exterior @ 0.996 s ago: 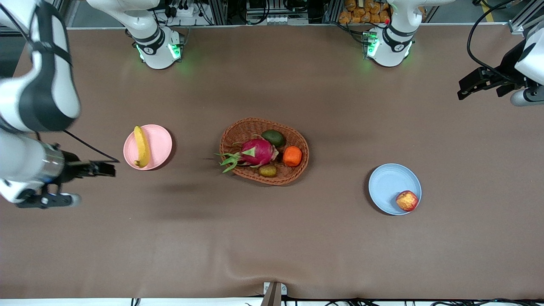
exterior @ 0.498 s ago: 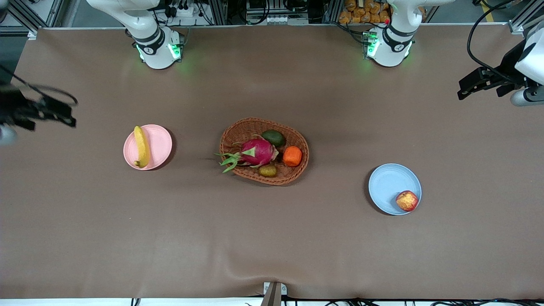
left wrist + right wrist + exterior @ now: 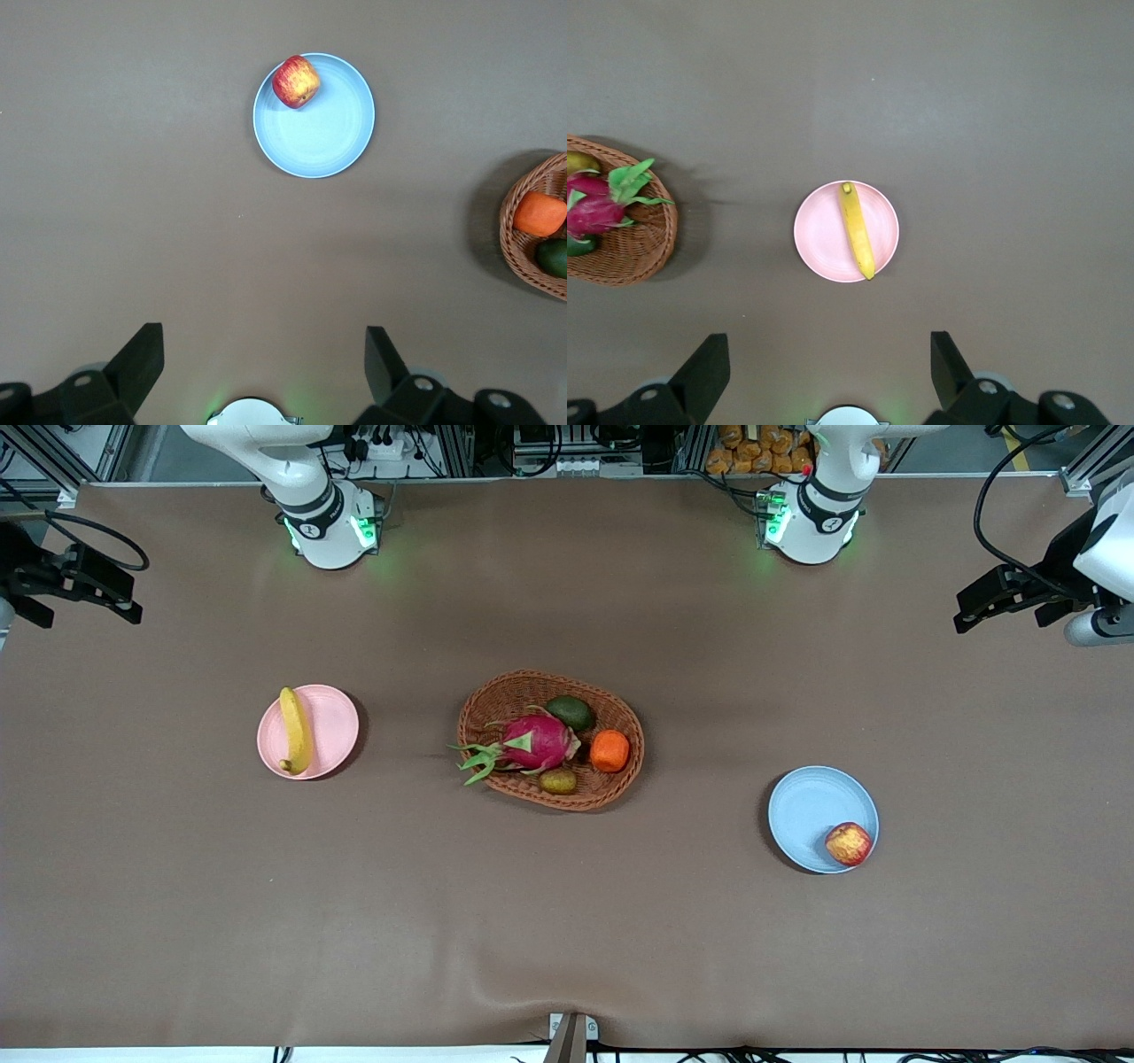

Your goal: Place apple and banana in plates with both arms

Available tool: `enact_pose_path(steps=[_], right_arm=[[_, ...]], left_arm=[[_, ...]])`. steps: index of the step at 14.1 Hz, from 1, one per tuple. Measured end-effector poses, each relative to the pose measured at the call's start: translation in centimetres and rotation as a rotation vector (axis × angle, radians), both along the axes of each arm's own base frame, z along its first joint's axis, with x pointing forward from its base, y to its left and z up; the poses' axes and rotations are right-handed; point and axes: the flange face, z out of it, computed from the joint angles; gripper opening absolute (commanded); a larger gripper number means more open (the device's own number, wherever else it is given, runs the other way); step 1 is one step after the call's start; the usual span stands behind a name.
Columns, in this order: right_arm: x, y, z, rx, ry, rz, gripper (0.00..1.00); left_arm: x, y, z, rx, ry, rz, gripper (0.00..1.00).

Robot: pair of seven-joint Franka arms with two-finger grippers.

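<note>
apple [image 3: 849, 843] sits on the pale blue plate [image 3: 811, 806], close against the rim on the side nearer the front camera; banana [image 3: 294, 730] lies along the edge of the pale pink plate [image 3: 328, 731] toward the right arm's end of the surface. both fruits look placed, so little seems left to do. left gripper [image 3: 257, 367] hangs high over the blue plate's end of the surface, jaws spread and empty; right gripper [image 3: 824, 367] likewise above the pink plate's end, jaws spread. main risk, i judge: the apple, being round and near the rim, could roll off if the surface is jolted. wicker basket [image 3: 496, 700] lies between the plates, well apart from both.
</note>
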Motion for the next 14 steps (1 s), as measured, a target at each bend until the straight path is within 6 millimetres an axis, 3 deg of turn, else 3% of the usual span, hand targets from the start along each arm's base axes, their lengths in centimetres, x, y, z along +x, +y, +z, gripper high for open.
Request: enact_pose_path(steps=[14], right_arm=[[0.50, -0.24, -0.57, -0.024, -0.022, 0.005, 1.00]], left_arm=[[0.00, 0.00, 0.31, -0.001, -0.007, 0.000, 1.00]])
